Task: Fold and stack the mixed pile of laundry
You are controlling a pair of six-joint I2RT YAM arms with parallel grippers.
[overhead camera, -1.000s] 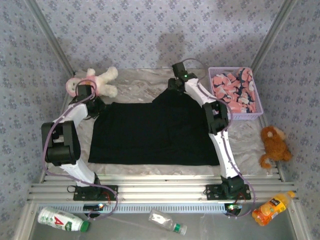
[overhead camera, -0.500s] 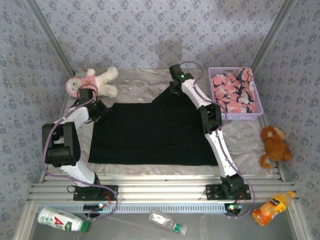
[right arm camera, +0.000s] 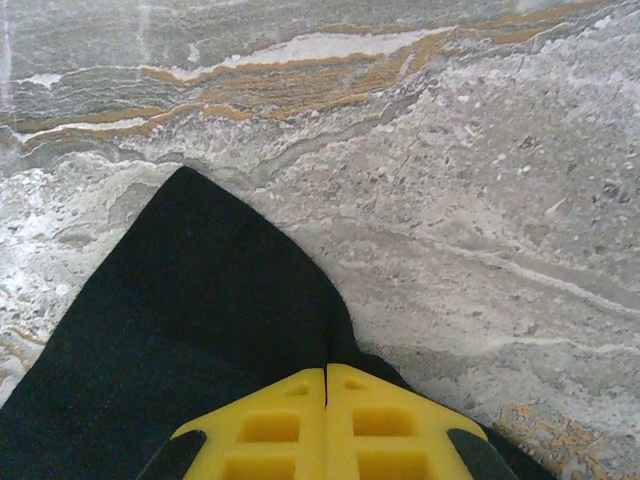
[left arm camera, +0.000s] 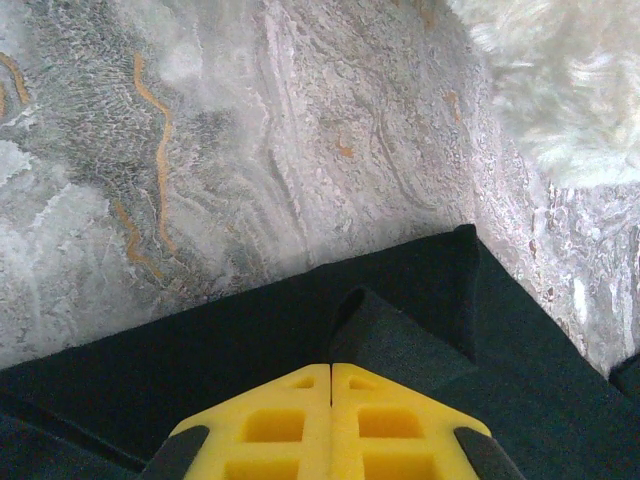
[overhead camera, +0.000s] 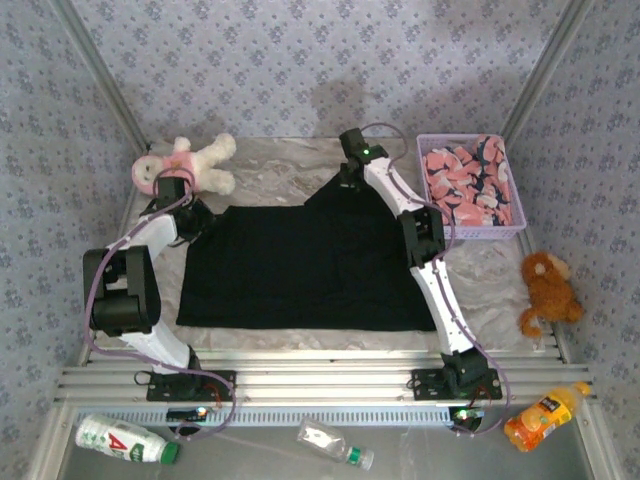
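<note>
Basket (overhead camera: pixel 478 233), lavender mesh, sits at the far right corner of the surface (overhead camera: pixel 270 165). It holds the pink garment (overhead camera: pixel 468 185), bunched, filling it to the rim and printed with dark and white shapes.

T-shirt (overhead camera: pixel 300 265), black, is spread flat mid-surface between the two arms, its right side close beside the basket.

Left claw (left arm camera: pixel 331 368): yellow fingers together, pinching a raised fold at the shirt's far left corner. White fur of the plush toy (overhead camera: pixel 195 165) lies just beyond that corner.

Right claw (right arm camera: pixel 326 372): fingers together, clamped on the shirt's far edge, where the cloth runs up into a point on the marbled top.

Brown plush (overhead camera: pixel 548 290) lies right of the surface, below the basket. On the near ledge are a juice bottle (overhead camera: pixel 545 415), a clear bottle (overhead camera: pixel 335 445) and a white bottle (overhead camera: pixel 125 440), all on their sides.
</note>
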